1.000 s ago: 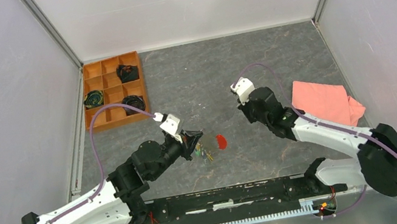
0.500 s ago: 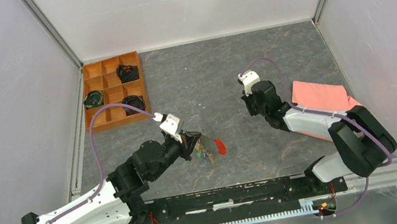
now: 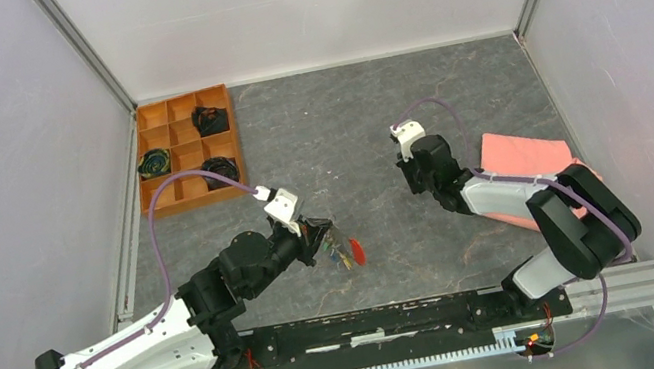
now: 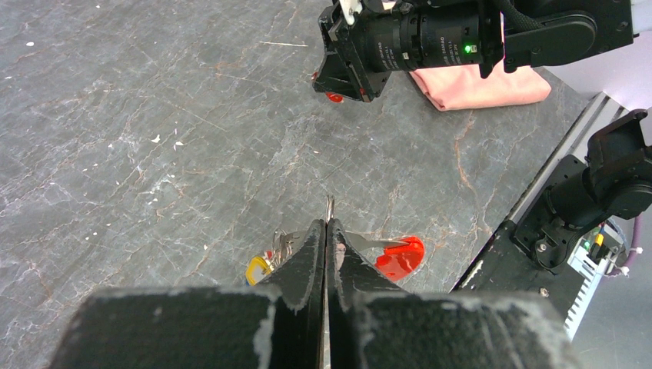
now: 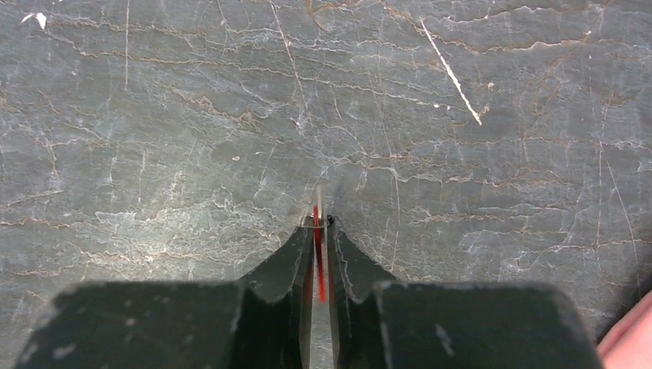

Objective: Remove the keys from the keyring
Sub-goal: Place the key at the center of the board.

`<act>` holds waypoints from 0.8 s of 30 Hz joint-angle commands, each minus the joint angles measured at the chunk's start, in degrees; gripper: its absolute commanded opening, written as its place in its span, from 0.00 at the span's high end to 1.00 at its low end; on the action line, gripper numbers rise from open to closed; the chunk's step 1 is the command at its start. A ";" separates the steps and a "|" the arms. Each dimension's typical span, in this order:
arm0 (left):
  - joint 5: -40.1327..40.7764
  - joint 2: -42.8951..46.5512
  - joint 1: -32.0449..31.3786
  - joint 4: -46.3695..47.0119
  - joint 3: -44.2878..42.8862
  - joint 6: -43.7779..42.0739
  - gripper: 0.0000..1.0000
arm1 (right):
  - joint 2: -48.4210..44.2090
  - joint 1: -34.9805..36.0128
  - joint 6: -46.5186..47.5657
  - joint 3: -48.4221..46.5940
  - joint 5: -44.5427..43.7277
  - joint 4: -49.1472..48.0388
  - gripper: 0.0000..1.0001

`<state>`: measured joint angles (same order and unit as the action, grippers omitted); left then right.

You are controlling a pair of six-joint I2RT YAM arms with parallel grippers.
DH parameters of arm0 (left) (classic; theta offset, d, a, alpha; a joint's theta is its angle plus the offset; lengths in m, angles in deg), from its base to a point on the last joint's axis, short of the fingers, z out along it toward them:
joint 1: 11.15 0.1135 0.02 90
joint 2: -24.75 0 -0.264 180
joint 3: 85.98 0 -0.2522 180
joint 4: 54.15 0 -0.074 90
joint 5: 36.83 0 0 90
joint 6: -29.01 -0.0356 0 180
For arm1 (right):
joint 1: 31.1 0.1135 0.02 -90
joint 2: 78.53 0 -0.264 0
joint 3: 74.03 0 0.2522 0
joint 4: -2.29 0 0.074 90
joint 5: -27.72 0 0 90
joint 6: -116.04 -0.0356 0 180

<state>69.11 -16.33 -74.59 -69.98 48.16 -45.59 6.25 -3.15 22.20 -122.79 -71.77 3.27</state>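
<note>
Far right, pink cloth [image 3: 526, 154]; left, tray [image 3: 153, 114]

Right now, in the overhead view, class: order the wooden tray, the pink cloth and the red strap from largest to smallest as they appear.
1. wooden tray
2. pink cloth, partly hidden behind the right arm
3. red strap

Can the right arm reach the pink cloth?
Probably yes: the folded pink cloth lies right beside the right arm, partly under it, with nothing between them, and the right gripper is just opening.
</note>
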 commanded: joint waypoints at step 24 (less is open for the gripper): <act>-0.30 0.23 0.08 2.98 -2.36 3.25 0.98 | -15.32 -0.30 3.37 -0.65 8.07 4.27 0.43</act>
<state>68.15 -16.35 -74.59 -70.83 48.16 -44.96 -3.17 -3.15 23.89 -122.81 -69.54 8.06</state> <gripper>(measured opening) 0.032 0.552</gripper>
